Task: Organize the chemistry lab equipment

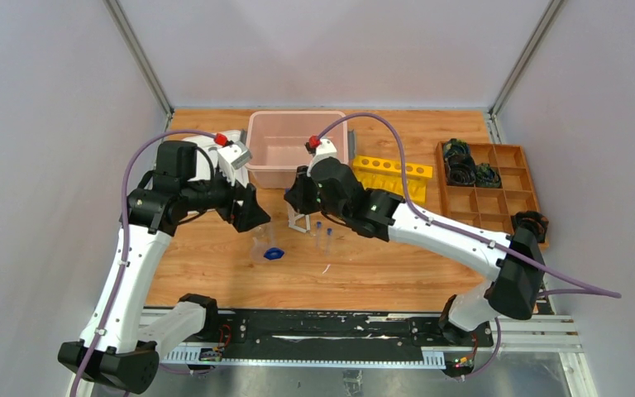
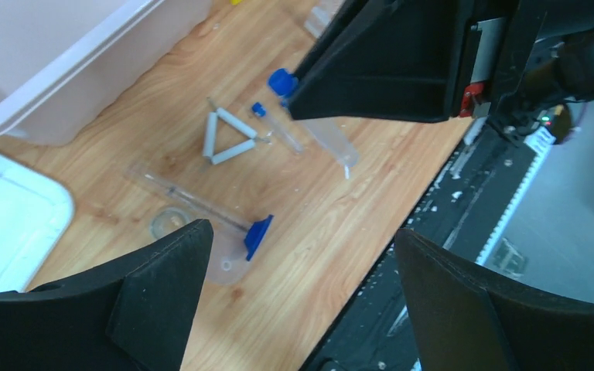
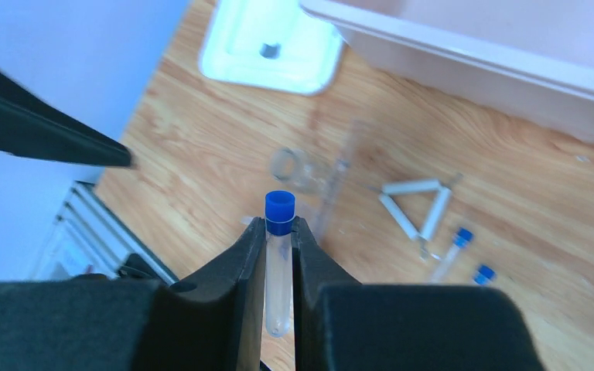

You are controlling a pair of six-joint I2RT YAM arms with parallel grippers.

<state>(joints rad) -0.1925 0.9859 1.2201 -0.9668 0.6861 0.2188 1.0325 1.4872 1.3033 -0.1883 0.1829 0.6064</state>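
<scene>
Wooden table (image 1: 397, 269) between grey walls, with the right pincer clamped on a capped tube.
Right pincer (image 3: 279, 232) is pressed together on a clear blue-capped tube (image 3: 278, 278), its fingers gripping both sides just under the cap. The tube's long axis runs across the fingers, with the cap at the top, and it is held above the table in front of the pink bin (image 3: 472, 69). Left pincer (image 2: 302, 236) stands wide apart, holding nothing, above a small blue piece (image 2: 257, 234). A white triangle frame (image 2: 228, 139) lies flat on the table, with two other tubes (image 3: 454, 246) lying just beside it.
</scene>
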